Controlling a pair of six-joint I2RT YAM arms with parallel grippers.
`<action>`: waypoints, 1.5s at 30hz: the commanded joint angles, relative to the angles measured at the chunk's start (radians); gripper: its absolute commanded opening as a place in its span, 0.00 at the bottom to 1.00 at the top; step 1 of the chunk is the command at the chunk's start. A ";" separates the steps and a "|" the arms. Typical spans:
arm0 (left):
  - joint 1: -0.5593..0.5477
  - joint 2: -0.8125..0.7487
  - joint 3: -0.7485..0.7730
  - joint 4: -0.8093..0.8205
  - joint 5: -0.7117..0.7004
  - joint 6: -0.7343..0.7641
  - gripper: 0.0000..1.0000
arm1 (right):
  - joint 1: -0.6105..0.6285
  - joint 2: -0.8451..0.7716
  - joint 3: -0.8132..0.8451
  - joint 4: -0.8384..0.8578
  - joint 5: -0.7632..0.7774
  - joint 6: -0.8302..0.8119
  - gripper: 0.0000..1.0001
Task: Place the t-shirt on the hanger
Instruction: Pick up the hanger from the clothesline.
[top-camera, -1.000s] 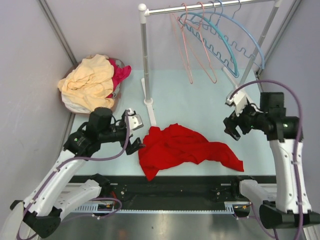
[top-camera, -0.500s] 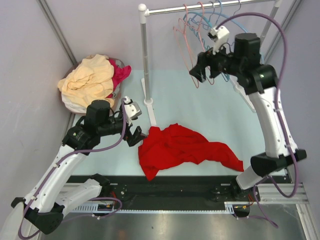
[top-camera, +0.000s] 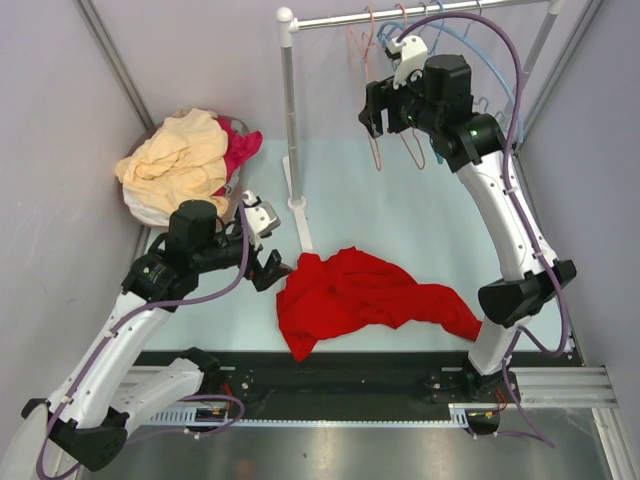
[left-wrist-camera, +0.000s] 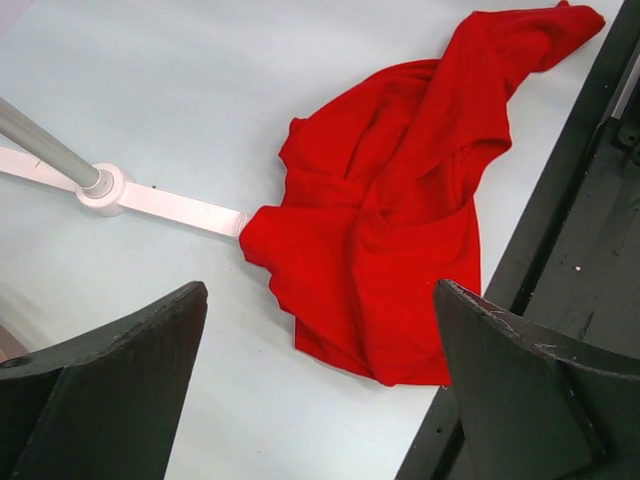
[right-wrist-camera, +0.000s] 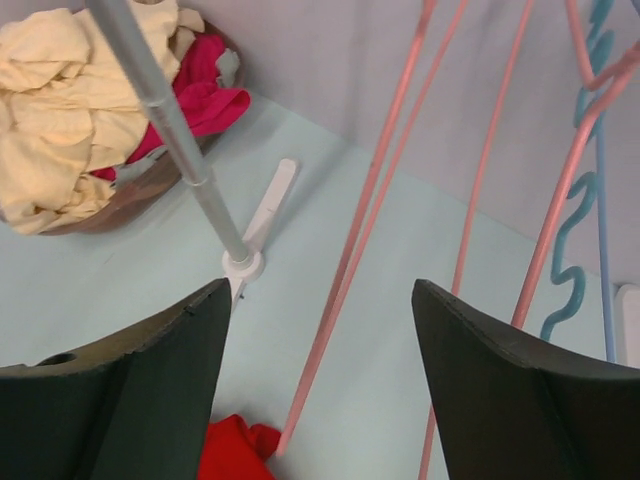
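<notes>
The red t-shirt (top-camera: 370, 295) lies crumpled on the pale table near the front edge, and takes up the middle and upper right of the left wrist view (left-wrist-camera: 400, 200). My left gripper (top-camera: 268, 262) hovers open just left of the t-shirt, nothing between its fingers (left-wrist-camera: 320, 290). Two salmon-pink hangers (top-camera: 378, 150) hang from the rail at the back. My right gripper (top-camera: 372, 112) is raised to them and stands open. In the right wrist view a thin pink bar of a hanger (right-wrist-camera: 350, 270) runs between the jaws without touching either finger; the right gripper (right-wrist-camera: 320, 285) holds nothing.
The rail (top-camera: 420, 15) rests on a grey pole (top-camera: 290, 120) with a white foot (top-camera: 298, 215) just behind the shirt. Blue wavy hangers (top-camera: 470, 90) hang right of the pink ones. A basket (top-camera: 232, 195) with yellow and magenta garments stands back left. A black track (top-camera: 350, 375) edges the front.
My right arm has swung from the table's right side up and left to the hangers on the rail, its jaws narrowing slightly. The left gripper has barely shifted.
</notes>
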 joint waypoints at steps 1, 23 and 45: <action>0.008 -0.014 0.014 0.038 -0.009 -0.012 1.00 | -0.003 0.062 0.059 0.061 0.071 0.012 0.75; 0.008 0.000 0.022 0.047 -0.066 -0.014 1.00 | -0.051 -0.109 -0.040 0.223 -0.053 0.074 0.00; -0.015 0.092 -0.228 0.179 0.147 0.218 0.89 | -0.043 -0.853 -0.884 -0.514 -0.340 -0.445 0.00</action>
